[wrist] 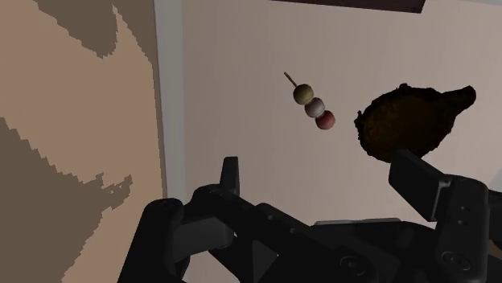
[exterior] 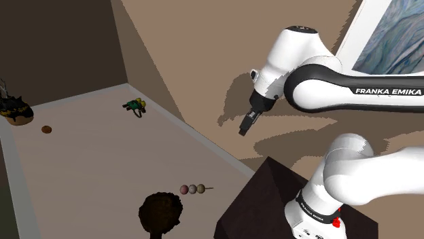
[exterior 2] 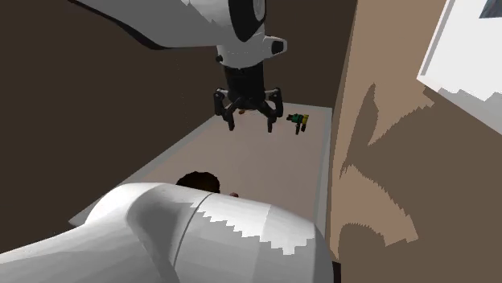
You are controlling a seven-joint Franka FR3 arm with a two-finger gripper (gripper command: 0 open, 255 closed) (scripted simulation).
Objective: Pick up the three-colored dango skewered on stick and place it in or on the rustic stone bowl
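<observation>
Spread wide and empty, the gripper (exterior 2: 250,125) hangs high over the pale surface (exterior: 88,156). The skewer (wrist: 314,106) lies flat well below and ahead of it, near the surface's edge by the stand (exterior: 265,197). Its long axis slants across the line between the fingers, so a wrist turn looks needed, and its red end lies just beside the bowl (wrist: 406,122) without touching. I count one skewer with three balls, one bowl and one arm, then farther off one green-and-yellow toy (exterior: 136,105) at the wall edge, one brown disc (exterior: 46,129) and one dark lump (exterior: 15,108) in the far corner.
</observation>
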